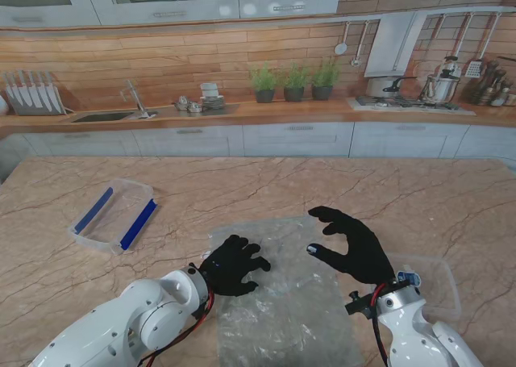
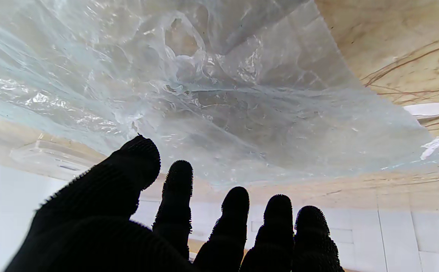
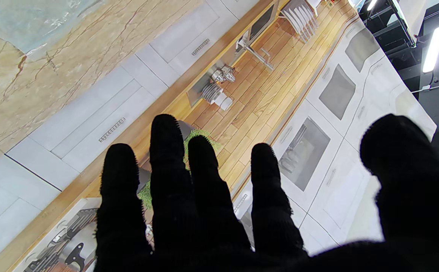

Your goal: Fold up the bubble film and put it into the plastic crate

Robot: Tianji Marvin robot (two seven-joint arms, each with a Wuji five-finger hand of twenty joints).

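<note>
A clear bubble film (image 1: 282,294) lies spread and wrinkled on the marble table in front of me; the left wrist view shows its crinkled surface (image 2: 211,94). My left hand (image 1: 232,264), in a black glove, rests on the film's left edge with fingers spread. The right hand (image 1: 352,244) hovers over the film's right edge, fingers apart and curved, holding nothing. Its fingers (image 3: 174,177) point toward the kitchen backdrop in the right wrist view, where a corner of the film (image 3: 34,22) shows. A clear plastic crate (image 1: 114,214) with blue handles stands at the left, farther from me.
The marble table (image 1: 258,181) stretches wide around the film. A second clear sheet or lid (image 1: 439,282) lies at the right, beside my right arm. Behind the table is a printed kitchen backdrop.
</note>
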